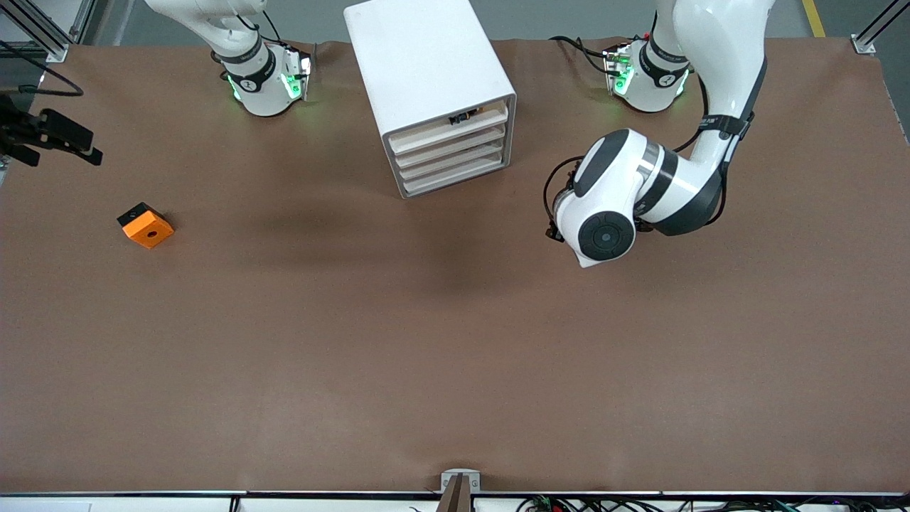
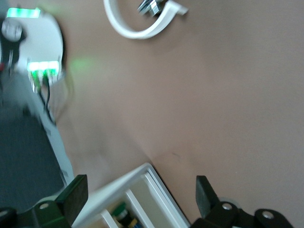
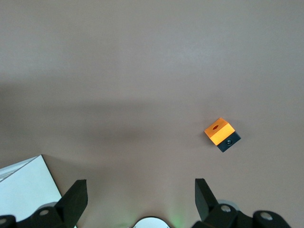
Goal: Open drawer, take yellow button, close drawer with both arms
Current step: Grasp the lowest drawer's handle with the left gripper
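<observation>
Drawer (image 1: 449, 133), top one of white cabinet (image 1: 426, 64), is shallow w/ cream front, slightly open. Button (image 2: 124, 212) inside, dark body. Left gripper (image 2: 137, 194) over table by cabinet, right gripper (image 3: 137, 194) over table; fingers apart on both, holding nothing.

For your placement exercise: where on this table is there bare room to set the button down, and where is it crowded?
The widest bare patch lies nearer the front camera than the cabinet and the orange block, down to the table edge. Bare mat also lies between block and cabinet. Crowded: beside the cabinet toward the left arm's end, where the left hand hangs open; the right hand waits open.
</observation>
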